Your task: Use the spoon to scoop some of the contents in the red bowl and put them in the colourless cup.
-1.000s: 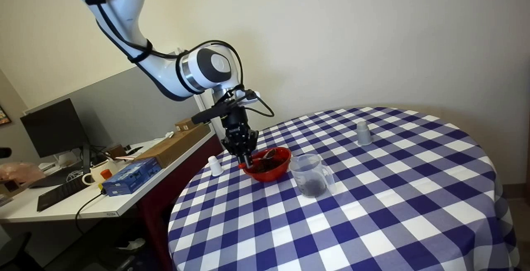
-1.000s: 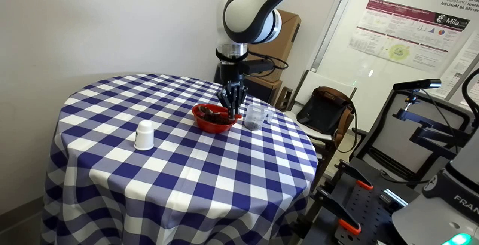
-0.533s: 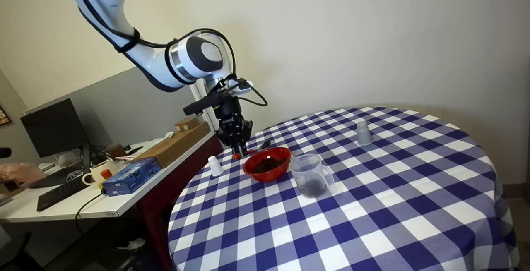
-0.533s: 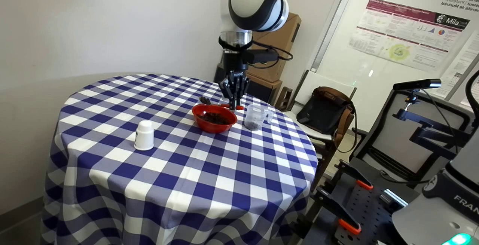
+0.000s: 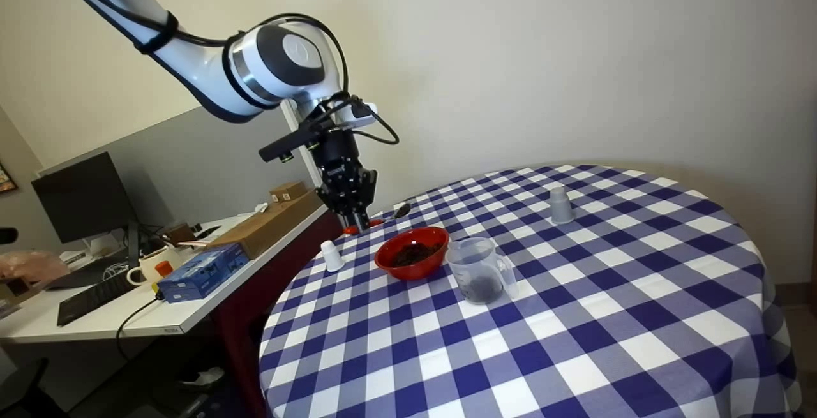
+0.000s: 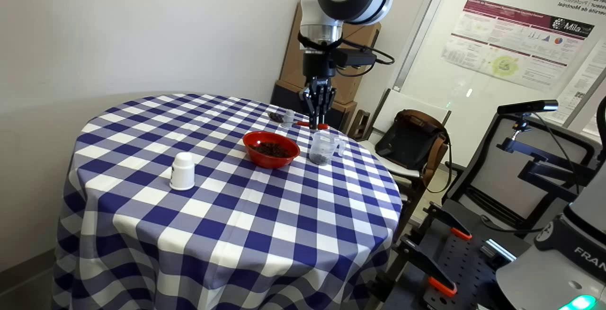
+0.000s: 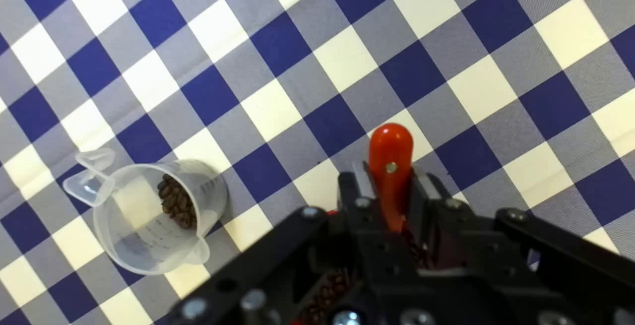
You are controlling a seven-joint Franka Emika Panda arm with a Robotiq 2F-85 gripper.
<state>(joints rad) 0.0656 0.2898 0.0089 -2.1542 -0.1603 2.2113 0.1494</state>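
My gripper (image 5: 360,223) is shut on the red handle (image 7: 391,151) of the spoon and holds it level in the air. The spoon's head (image 6: 275,117) looks dark and heaped, apparently with beans. The red bowl (image 5: 412,271) stands on the table with dark brown beans inside, lower than the spoon and apart from it. In the wrist view it is mostly hidden behind my gripper (image 7: 392,181). The clear measuring cup (image 7: 149,216) has some beans at its bottom and stands upright beside the bowl, in both exterior views (image 5: 475,271) (image 6: 324,146). The spoon is not over this cup's mouth.
A white cup (image 5: 332,256) stands upside down near the table's left edge in an exterior view, and a greyish cup (image 5: 562,206) stands farther back. A white cup (image 6: 182,172) and a small clear cup (image 6: 287,118) show in an exterior view. A desk (image 5: 217,277) with boxes adjoins the table.
The gripper has risen with the spoon, lifting it out of the red bowl and away from it. The bowl and the cups have not moved.
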